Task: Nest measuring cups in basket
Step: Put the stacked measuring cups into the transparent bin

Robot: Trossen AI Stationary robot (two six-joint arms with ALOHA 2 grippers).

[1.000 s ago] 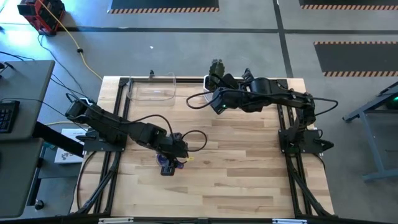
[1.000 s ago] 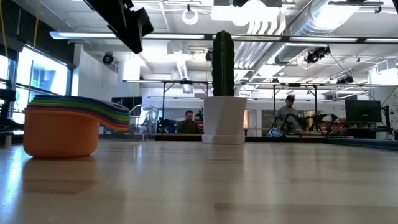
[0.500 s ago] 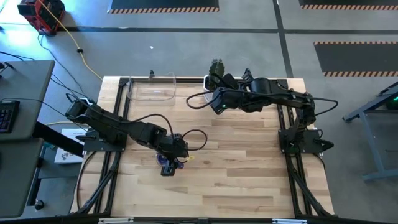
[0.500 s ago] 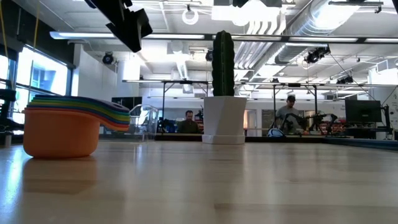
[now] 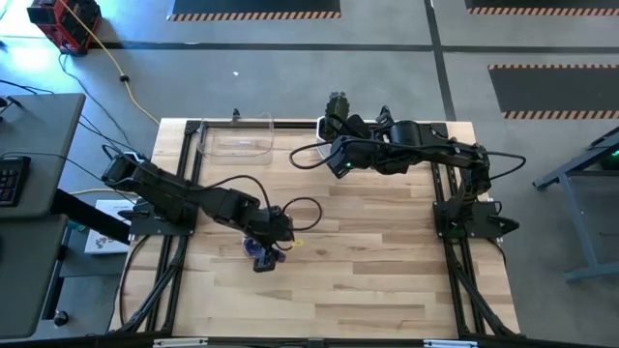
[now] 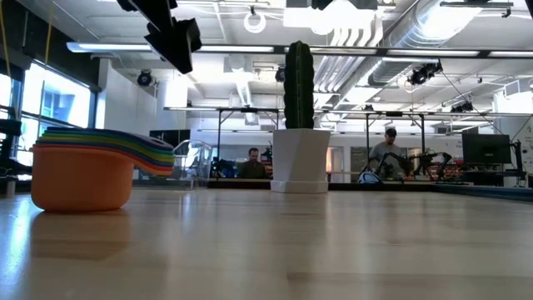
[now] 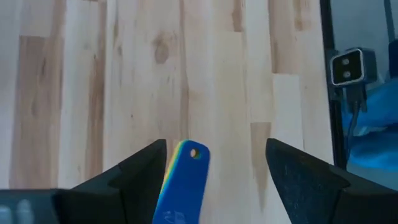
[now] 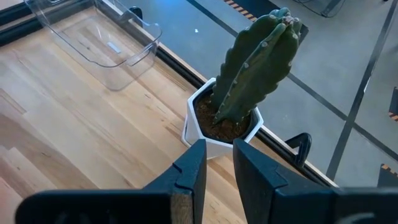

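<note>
Left gripper (image 7: 214, 165) now spread wider, still above the nested measuring cups (image 6: 92, 167); cups unmoved; right gripper (image 8: 216, 163) nearly closed, empty, unchanged.

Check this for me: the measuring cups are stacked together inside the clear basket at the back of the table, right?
Not quite. The cups are stacked together, but they sit on the bare table, under the left gripper, apart from the clear basket at the back. The high view shows this.
</note>
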